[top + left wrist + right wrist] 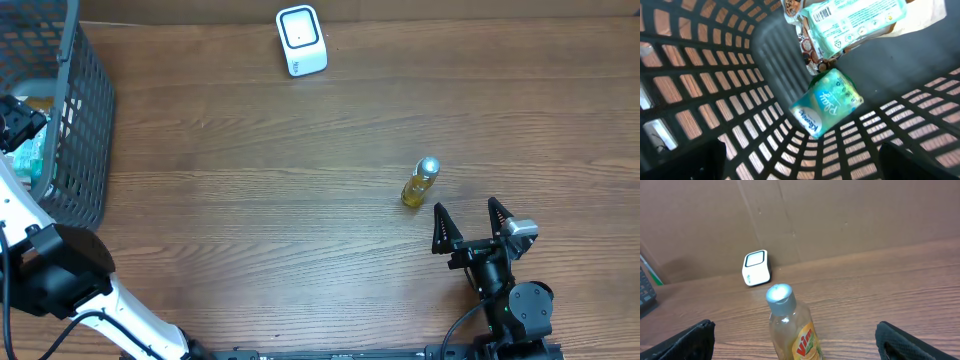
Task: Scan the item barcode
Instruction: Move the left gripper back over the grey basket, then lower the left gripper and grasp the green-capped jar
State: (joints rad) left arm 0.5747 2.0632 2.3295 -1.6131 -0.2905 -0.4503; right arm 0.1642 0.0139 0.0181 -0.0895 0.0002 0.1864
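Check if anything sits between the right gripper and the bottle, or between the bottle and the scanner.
Nothing visible. The open right gripper faces the bottle across bare table, and only bare wood lies between bottle and scanner.

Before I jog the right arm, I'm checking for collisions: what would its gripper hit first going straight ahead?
Probably the Vim bottle, upright just ahead of the open right gripper, slightly left of centre; the white scanner stands well beyond it.

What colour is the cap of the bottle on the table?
Silver-grey cap on the clear yellow-liquid bottle; clearest in the right wrist view.
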